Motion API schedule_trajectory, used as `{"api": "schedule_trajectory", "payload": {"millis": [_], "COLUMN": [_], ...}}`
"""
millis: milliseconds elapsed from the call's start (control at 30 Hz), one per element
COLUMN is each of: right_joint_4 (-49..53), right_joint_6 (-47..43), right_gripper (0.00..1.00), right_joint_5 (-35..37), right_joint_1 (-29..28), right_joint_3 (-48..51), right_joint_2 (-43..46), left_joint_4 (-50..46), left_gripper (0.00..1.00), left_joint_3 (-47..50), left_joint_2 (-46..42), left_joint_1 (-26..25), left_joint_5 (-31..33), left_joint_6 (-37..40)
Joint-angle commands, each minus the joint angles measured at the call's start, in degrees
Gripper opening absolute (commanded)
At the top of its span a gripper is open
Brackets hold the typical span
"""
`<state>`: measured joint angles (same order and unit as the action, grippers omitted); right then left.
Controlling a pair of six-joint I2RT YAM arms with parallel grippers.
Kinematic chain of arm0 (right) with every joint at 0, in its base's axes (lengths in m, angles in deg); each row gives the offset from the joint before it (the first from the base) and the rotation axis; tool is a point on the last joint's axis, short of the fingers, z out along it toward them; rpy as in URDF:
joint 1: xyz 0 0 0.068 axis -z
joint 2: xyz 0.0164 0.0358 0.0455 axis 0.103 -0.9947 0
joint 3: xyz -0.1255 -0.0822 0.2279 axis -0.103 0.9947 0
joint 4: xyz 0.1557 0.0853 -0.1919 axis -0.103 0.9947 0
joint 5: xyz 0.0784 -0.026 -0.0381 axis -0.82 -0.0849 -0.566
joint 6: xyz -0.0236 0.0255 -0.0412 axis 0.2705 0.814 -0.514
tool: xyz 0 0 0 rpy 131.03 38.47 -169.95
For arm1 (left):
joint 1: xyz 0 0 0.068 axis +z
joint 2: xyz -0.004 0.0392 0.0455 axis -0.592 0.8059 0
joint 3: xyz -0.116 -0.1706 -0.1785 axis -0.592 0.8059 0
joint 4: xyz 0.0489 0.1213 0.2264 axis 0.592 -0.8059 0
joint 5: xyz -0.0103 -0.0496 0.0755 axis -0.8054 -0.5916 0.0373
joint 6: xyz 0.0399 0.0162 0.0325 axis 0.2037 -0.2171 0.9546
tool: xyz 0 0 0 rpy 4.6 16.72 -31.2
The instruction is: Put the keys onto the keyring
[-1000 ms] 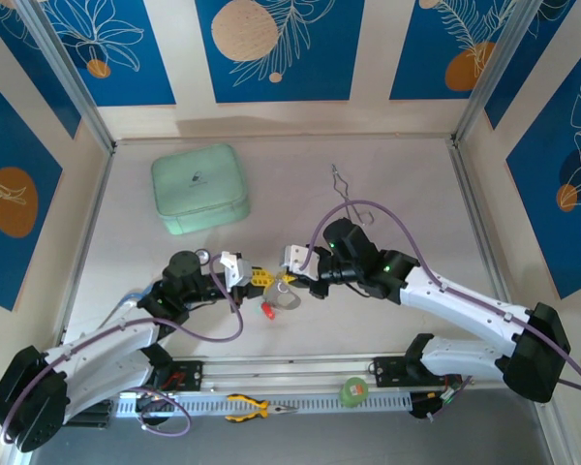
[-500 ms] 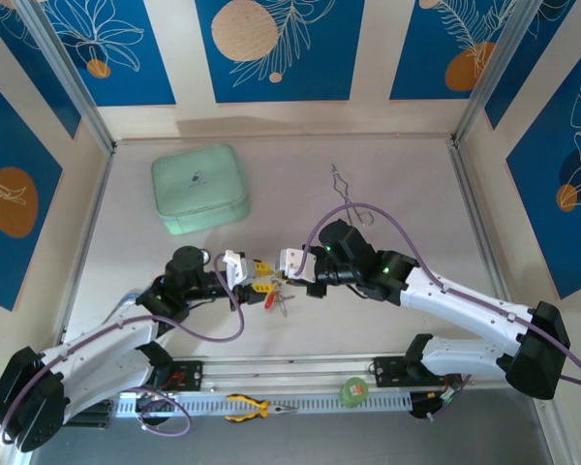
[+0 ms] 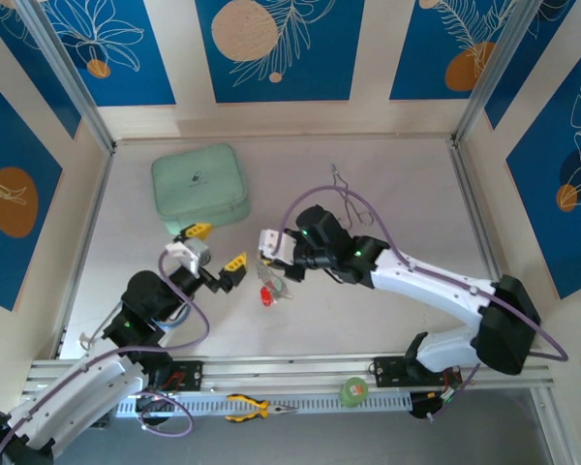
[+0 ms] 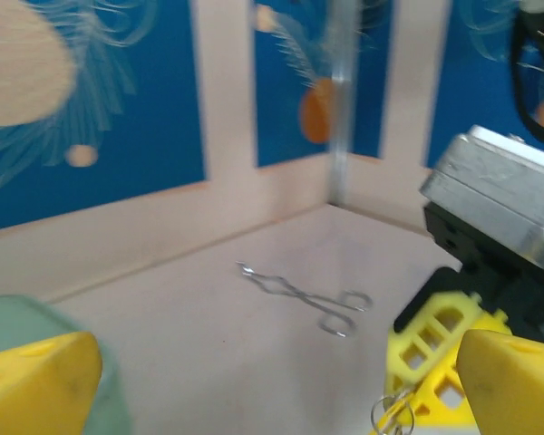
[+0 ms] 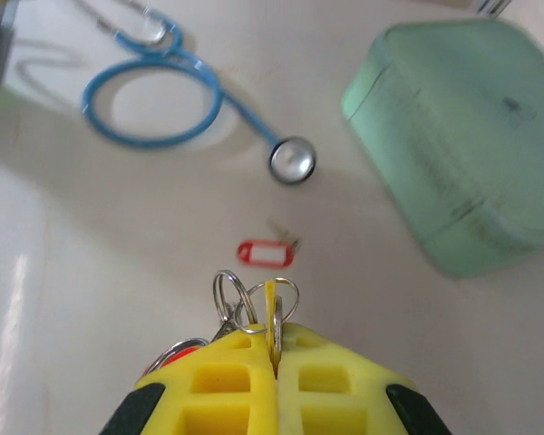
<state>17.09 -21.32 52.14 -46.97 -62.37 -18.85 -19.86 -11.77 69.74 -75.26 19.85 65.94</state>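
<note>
My right gripper (image 5: 274,349) is shut on a bunch of keys (image 5: 254,304): a yellow tag stands edge-on between its yellow fingers, with silver split rings and a red tag hanging at the left. A grey metal edge sits beside the yellow tag; I cannot tell whether it is the keyring. One red-tagged key (image 5: 265,253) lies on the table just ahead. From above, the right gripper (image 3: 266,263) holds the bunch over a red tag (image 3: 266,296). My left gripper (image 3: 215,246) is open and holds nothing, a little left of the bunch. Its yellow fingertips (image 4: 36,385) stand wide apart.
A pale green case (image 3: 200,187) sits at the back left. Thin silver tongs (image 3: 347,194) lie behind the right arm. A blue stethoscope (image 5: 154,95) curls on the table beyond the keys. Yellow-handled pliers (image 3: 257,407) and a green roll (image 3: 353,390) rest on the front rail.
The left gripper has opened and pulled back to the left, away from the bunch. The right gripper has moved left and slightly back, carrying the keys.
</note>
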Motion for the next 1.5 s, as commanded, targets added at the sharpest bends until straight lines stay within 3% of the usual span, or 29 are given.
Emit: {"api": "schedule_trajectory", "payload": {"millis": [0,167,467,733,967,1133,1267,1467], "right_joint_4": [-8.2,-4.4,20.5,34.8,38.6,26.9,19.9,32.9], "right_joint_6": [5.8,8.7,3.7,-2.2,-0.7,12.5,32.4,58.6], "right_gripper": [0.00,0.00,0.00,0.24,0.28,0.34,0.30,0.21], "right_joint_5": [0.4,7.9,16.9,26.4,26.2,11.5,10.4,10.8], "right_joint_1": [-0.1,1.6,2.6,-0.3,0.2,4.8,5.6,7.5], "right_joint_3": [-3.9,2.0,8.8,11.6,12.0,10.5,9.9,3.0], "right_joint_2": [-3.7,-5.6,-1.4,-4.0,-3.9,6.3,7.8,1.8], "left_joint_4": [-3.5,-6.2,-8.0,-8.9,-10.3,-14.1,-17.7,-19.2], "left_gripper": [1.00,1.00,1.00,1.00,1.00,1.00,1.00,1.00], "left_joint_3": [-2.9,-4.1,-6.8,-8.2,-9.4,-10.6,-12.0,-13.2], "left_joint_2": [0.0,3.7,12.2,16.9,18.4,20.3,22.8,27.1], "left_joint_1": [0.5,0.7,1.0,1.6,2.1,2.7,2.7,2.7], "left_joint_5": [13.4,16.8,16.5,17.2,16.6,16.5,14.8,10.8], "left_joint_6": [-3.2,-5.7,-9.4,-10.9,-10.6,-12.9,-16.4,-19.5]}}
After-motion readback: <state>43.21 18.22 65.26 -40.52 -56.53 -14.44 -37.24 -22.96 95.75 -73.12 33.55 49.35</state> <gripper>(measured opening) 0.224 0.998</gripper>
